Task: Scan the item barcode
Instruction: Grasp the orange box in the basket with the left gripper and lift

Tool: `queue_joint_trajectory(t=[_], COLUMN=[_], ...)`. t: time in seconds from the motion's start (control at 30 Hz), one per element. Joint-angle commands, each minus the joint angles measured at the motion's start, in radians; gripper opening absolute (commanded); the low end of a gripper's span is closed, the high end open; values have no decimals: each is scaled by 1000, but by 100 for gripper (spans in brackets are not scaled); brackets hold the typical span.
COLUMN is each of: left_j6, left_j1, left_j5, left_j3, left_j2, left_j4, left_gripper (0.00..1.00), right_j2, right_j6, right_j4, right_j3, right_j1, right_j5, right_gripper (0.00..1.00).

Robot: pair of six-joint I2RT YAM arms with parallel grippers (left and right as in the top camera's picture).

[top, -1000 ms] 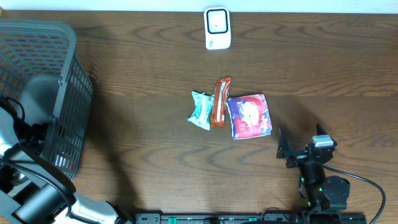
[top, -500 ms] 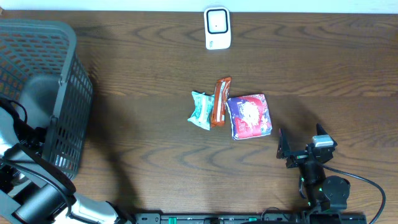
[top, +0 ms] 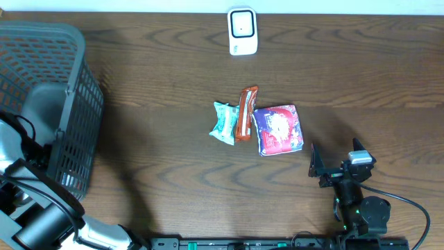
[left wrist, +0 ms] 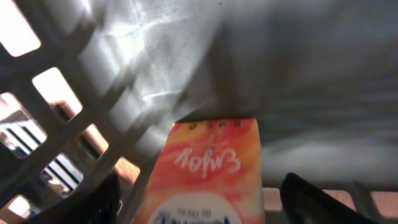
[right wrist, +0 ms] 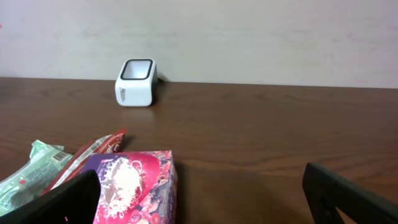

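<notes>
An orange packet (left wrist: 208,171) with white lettering lies inside the grey basket (top: 69,104). My left gripper (left wrist: 199,202) is down in the basket, open, with one dark finger on each side of the packet and a gap showing at both. The white scanner (top: 243,31) stands at the table's far edge, also seen as a small white scanner (right wrist: 135,82) in the right wrist view. My right gripper (top: 338,161) rests open near the front right, holding nothing.
A green packet (top: 225,123), a red-orange bar (top: 245,112) and a purple-pink box (top: 278,129) lie side by side mid-table. The box (right wrist: 134,186) is just left of my right gripper (right wrist: 205,199). The basket's lattice walls surround my left gripper.
The left arm has shifted very slightly at the basket. The right arm and the items on the table have not moved.
</notes>
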Motion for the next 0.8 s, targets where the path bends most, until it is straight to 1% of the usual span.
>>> queue_joint_trajectory(t=[0.0, 0.1, 0.13, 0.27, 0.37, 0.4, 0.43, 0.5, 0.6, 0.67, 0.77], left_j6=[-2, -3, -3, -3, -3, -3, -3, -3, -3, -3, -3], left_j1=[2, 3, 3, 3, 3, 3, 3, 3, 3, 3, 3], left_j5=[-8, -8, -8, -7, -5, -5, -5, -4, 8, 61, 223], left_j3=[-21, -19, -16, 23, 98, 129, 169, 257, 446, 570, 747], left_j2=[8, 8, 8, 8, 7, 8, 7, 7, 7, 6, -4], left_j4=[11, 14, 14, -4, -43, -59, -80, -128, -208, -239, -245], left_gripper=[62, 47, 44, 11, 11, 8, 8, 7, 8, 8, 8], right_j2=[-6, -6, -6, -6, -6, -6, -6, -6, -6, -6, -6], right_j6=[11, 11, 11, 11, 11, 11, 11, 11, 11, 11, 11], right_j4=[-4, -4, -4, -4, -4, -4, -4, -4, -4, -4, -4], right_j3=[-2, -2, -2, -2, -2, -2, -2, -2, -2, -2, -2], right_j1=[-2, -2, -2, -2, -2, -2, -2, -2, -2, -2, -2], right_j5=[-2, -2, -2, -2, -2, -2, -2, -2, -2, -2, -2], right_gripper=[99, 99, 99, 99, 99, 99, 99, 99, 99, 99, 99])
